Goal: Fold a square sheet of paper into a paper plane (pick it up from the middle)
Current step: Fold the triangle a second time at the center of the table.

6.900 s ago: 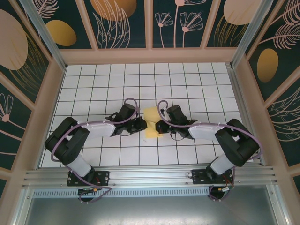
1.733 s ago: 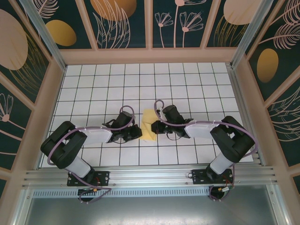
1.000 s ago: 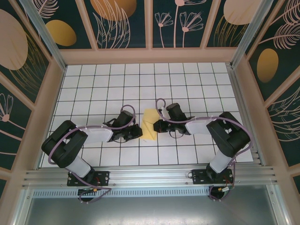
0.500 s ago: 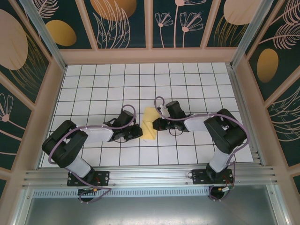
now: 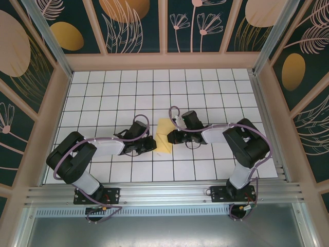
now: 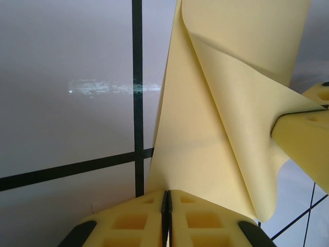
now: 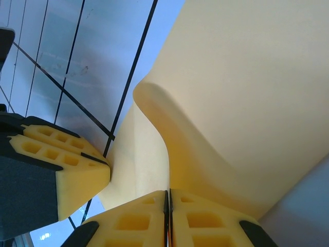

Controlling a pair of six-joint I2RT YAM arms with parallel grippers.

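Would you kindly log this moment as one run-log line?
paper: creased, partly folded | left gripper: shut on paper | right gripper: shut on paper

Matt, smooth yellow sheet of paper (image 6: pixel 221 118), glossy white table (image 6: pixel 61 51), matt yellow plastic pincer fingers (image 6: pixel 128 222)

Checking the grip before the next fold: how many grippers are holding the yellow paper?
2. The left gripper pinches the yellow paper from the left, jaws shut; the right gripper pinches it from the right, jaws shut too.

White gridded tabletop (image 5: pixel 103 92) ringed by dark floral wall panels (image 5: pixel 133 25), aluminium rail (image 5: pixel 164 195) nearest
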